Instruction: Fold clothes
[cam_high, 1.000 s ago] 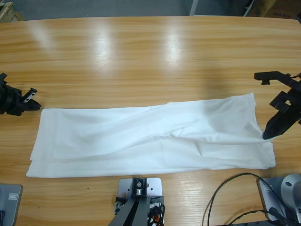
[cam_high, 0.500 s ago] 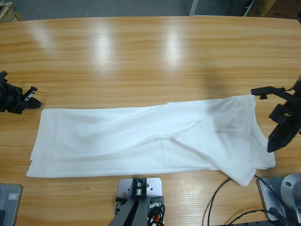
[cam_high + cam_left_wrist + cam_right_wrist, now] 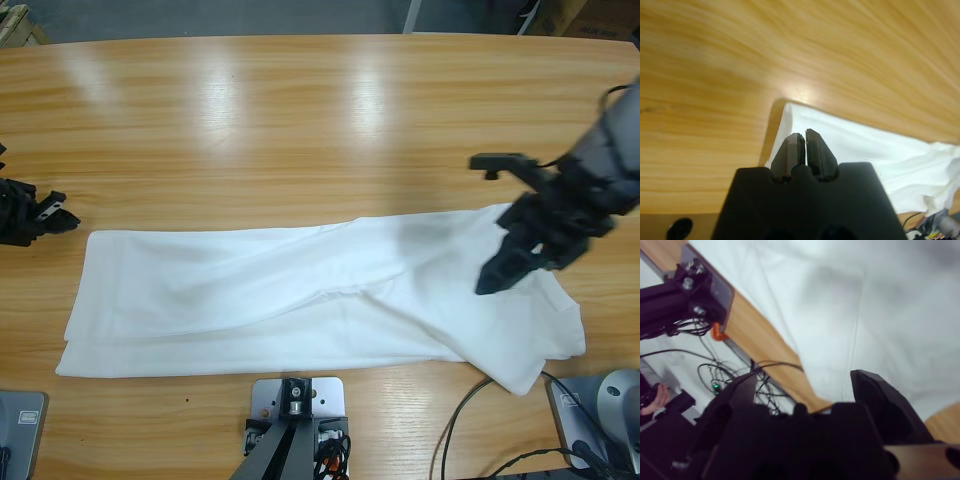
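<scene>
Already folded into a long white band, the T-shirt [image 3: 300, 300] lies across the near half of the tabletop [image 3: 320, 120], its length running side to side. At one end a corner of cloth juts toward the near edge, beside the black cables [image 3: 480, 420] that hang there.

Over that same end, the right gripper [image 3: 510, 220] hovers with its fingers spread wide and nothing between them; the right wrist view looks down between them at plain white cloth, with the table edge and the cables off to one side. The left gripper [image 3: 45, 212] sits at the opposite end, just off the shirt's short edge, its fingers [image 3: 815, 152] pressed together and empty, pointing at the cloth's corner.

Judging from this, the next fold would bring one end over toward the other, and neither gripper has any cloth yet. The risks:
- The right fingers may pinch only the top layer, so the band peels open when lifted.
- The jutting corner could drag or snag on the cables and pull the fold askew.
- The left fingers, closed as they are, would shove the edge and bunch it instead of catching it.
</scene>
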Available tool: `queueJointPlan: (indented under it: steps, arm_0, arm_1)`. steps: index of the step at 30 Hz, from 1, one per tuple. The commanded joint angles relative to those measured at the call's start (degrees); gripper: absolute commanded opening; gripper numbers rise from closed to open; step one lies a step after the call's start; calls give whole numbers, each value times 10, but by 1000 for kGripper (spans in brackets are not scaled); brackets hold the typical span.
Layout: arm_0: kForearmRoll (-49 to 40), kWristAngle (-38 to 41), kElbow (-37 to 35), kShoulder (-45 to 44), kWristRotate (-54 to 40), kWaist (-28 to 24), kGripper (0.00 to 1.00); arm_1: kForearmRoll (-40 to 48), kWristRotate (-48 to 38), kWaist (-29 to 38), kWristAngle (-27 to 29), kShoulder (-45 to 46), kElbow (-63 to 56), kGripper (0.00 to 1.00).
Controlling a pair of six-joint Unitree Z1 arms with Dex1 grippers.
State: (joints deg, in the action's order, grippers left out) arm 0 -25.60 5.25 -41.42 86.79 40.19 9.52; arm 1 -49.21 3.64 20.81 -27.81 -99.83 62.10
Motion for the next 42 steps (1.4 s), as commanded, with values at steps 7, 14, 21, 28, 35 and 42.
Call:
queueJointPlan:
  steps: [7,14,21,28,35,42]
  arm_0:
    - [-25,7,14,-16,1,15,0]
    - [-24,5,-3,-6,8,15,0]
    - [-24,5,12,-13,15,15,0]
    - [-24,5,13,-19,17,15,0]
    - [-24,5,11,-21,18,15,0]
    - [-24,5,11,-18,18,15,0]
  arm_1:
    - [108,-7,-9,-10,-111,-84,692]
    - [172,-31,-9,-14,-104,-130,688]
    - [172,-30,-9,-23,-104,-131,51]
    - [171,-31,-9,-29,-104,-133,0]
    - [171,-31,-9,-28,-99,-133,0]
    - [17,77,10,58,-69,-4,0]
